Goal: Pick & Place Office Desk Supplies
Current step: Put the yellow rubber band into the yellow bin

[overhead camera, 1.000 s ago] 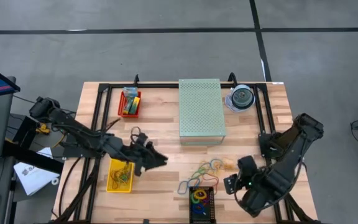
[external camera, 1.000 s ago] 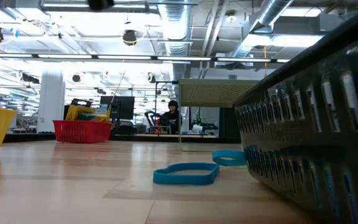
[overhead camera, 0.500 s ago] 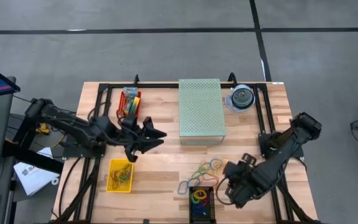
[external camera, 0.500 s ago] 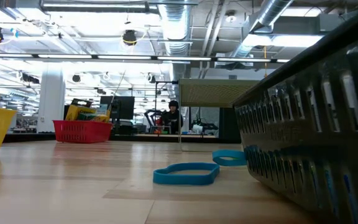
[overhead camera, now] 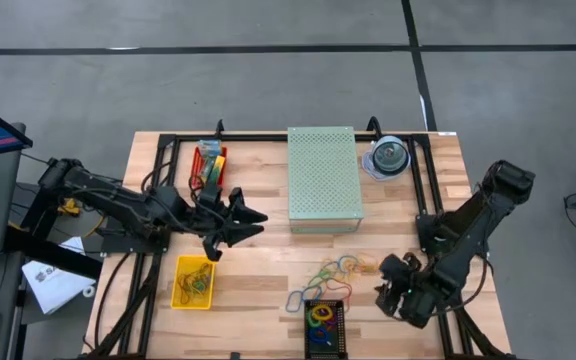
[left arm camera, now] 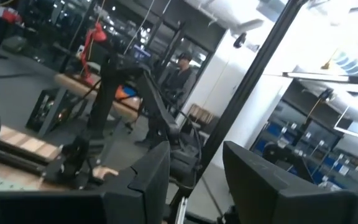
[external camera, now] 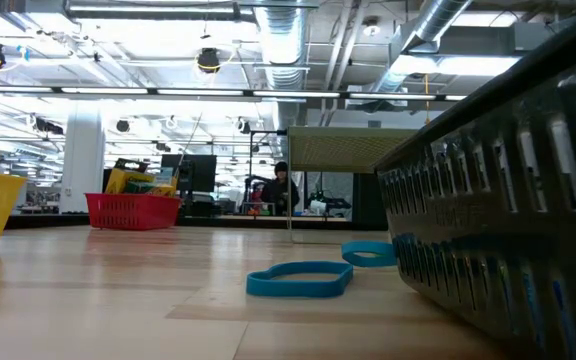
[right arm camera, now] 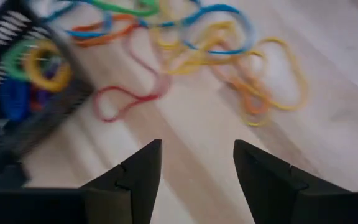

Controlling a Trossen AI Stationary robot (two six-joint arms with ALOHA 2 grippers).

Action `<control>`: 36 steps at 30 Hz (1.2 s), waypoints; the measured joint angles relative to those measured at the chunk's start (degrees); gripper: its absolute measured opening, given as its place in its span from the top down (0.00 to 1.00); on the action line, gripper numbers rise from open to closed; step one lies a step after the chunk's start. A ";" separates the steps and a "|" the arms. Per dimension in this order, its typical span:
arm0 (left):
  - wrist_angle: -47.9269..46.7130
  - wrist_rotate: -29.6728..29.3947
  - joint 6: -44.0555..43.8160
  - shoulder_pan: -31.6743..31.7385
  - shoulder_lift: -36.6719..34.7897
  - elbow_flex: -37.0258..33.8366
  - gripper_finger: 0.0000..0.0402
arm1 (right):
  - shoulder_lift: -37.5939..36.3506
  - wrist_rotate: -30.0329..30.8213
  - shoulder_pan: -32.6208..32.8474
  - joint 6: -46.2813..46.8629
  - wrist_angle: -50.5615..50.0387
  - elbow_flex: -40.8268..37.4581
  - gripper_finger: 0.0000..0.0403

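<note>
Loose rubber bands in several colours lie in a pile on the wood near the front edge. My right gripper hangs just right of the pile, tipped downward and open over bare wood, touching nothing. The bands lie just beyond its fingertips. My left gripper is raised over the table's left middle, roughly level, open and with nothing between its fingers. A yellow bin and a black mesh basket each hold some bands. Crayon boxes sit in a red bin.
A large pale green perforated box stands at the far middle, with a clear round disc case to its right. In the low view a blue band lies flat beside the basket's wall. Bare wood spans the table's middle.
My left gripper has risen from beside the yellow bin and gone toward the far edge, rolling a little, then held still. My right gripper has come down toward the table beside the rubber-band pile and tipped to point more steeply down.
</note>
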 joint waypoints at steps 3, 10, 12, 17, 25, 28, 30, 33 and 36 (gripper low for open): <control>-1.34 0.00 -0.02 0.00 0.00 0.00 0.64 | -1.42 -0.92 -1.20 7.11 0.07 -3.68 0.51; -0.76 -0.47 -0.42 0.00 0.00 0.00 0.65 | -2.46 -8.57 -8.37 27.72 3.41 -8.57 0.51; -0.67 -0.48 -0.43 0.00 0.00 0.00 0.65 | -2.05 -9.36 -11.50 29.32 3.71 -8.55 0.51; -0.64 -1.47 -0.44 0.00 0.00 0.00 0.65 | 0.81 -14.03 -20.00 29.57 4.42 -8.55 0.51; -0.34 -1.88 -1.13 0.00 -0.02 0.00 0.65 | 7.05 -17.42 -25.80 25.93 5.76 -6.51 0.51; -0.34 -1.88 -1.14 0.00 -0.04 0.00 0.65 | 9.67 -18.32 -26.05 24.80 4.35 -4.89 0.52; -0.29 -1.88 -1.14 0.03 -0.04 0.00 0.65 | 11.41 -18.40 -26.03 24.66 2.44 -3.76 0.52; -0.28 -2.51 -1.14 0.04 -0.04 0.00 0.65 | 12.95 -18.42 -26.03 24.68 -0.68 -2.17 0.54; -0.27 -3.14 -1.14 0.04 -0.04 0.00 0.65 | 13.49 -18.50 -26.65 24.63 -3.61 -1.62 0.55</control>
